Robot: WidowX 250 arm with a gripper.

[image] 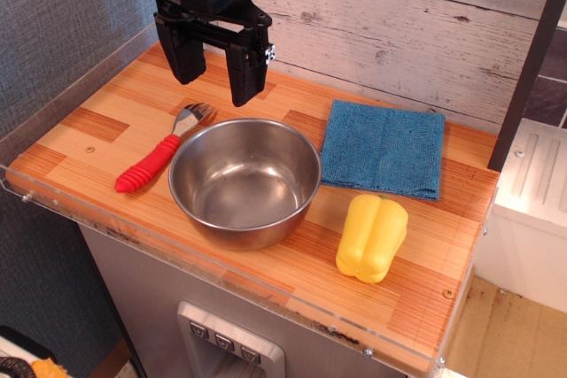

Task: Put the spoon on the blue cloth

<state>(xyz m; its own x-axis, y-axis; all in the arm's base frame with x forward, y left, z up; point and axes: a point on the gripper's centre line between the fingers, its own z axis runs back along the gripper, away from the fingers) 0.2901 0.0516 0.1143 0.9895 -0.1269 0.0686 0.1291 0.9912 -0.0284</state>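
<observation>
The spoon (159,157) lies flat on the wooden table, left of the steel bowl, with its ribbed red handle pointing to the front left and its silvery head toward the back right. The blue cloth (384,148) lies flat at the back right of the table. My gripper (217,86) hangs open and empty above the back of the table, just behind the spoon's head, its two black fingers pointing down.
A steel bowl (244,181) stands in the middle of the table between spoon and cloth. A yellow toy pepper (372,237) sits in front of the cloth. A clear acrylic rim (177,263) edges the table. A plank wall stands behind.
</observation>
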